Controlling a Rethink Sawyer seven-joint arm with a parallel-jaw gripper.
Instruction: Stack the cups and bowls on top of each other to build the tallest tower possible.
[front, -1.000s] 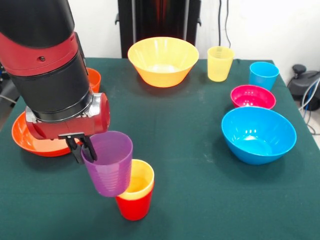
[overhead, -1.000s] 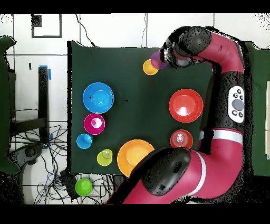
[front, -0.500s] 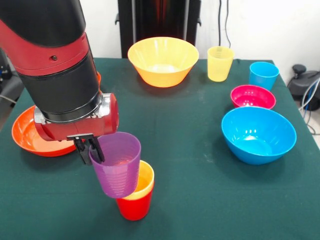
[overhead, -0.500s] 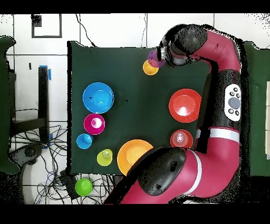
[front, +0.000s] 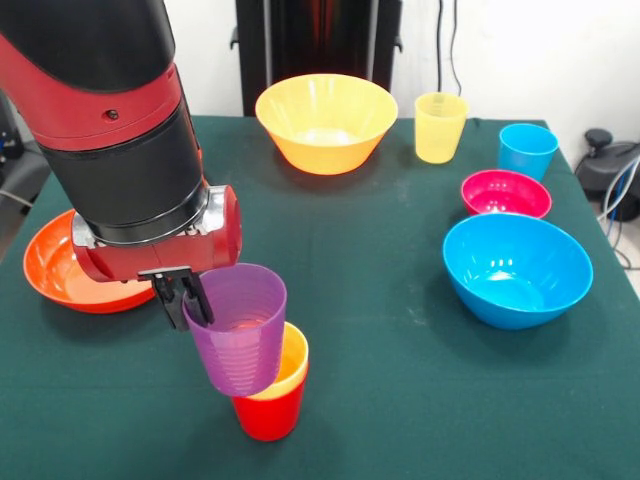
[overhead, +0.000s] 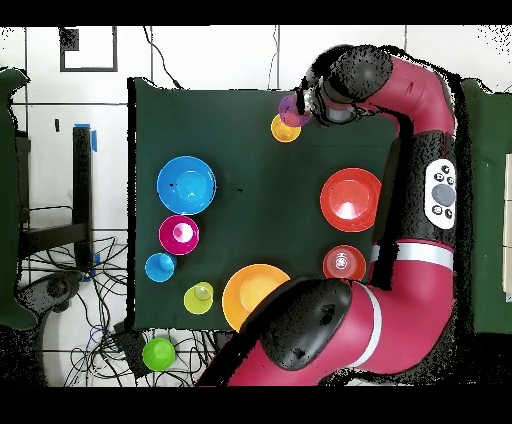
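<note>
From across the table, the gripper (front: 186, 298) pinches the rim of the purple cup (front: 240, 328), holding it tilted in the air just above and partly in front of a yellow-orange cup (front: 287, 366) nested in the red cup (front: 268, 412), while the big yellow-orange bowl (front: 326, 122), pale yellow cup (front: 440, 126), blue cup (front: 527, 150), pink bowl (front: 505, 193) and blue bowl (front: 517, 268) sit well apart on the green table (front: 400, 330). From above, the purple cup (overhead: 294, 108) overlaps the edge of the yellow-orange cup (overhead: 284, 128) near the middle of the table's top edge, with the wide orange bowl (overhead: 351, 199) and small orange bowl (overhead: 343, 263) beside the arm.

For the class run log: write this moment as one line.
gripper: shut on purple cup | above yellow-orange cup nested in red cup | not yet released
</note>
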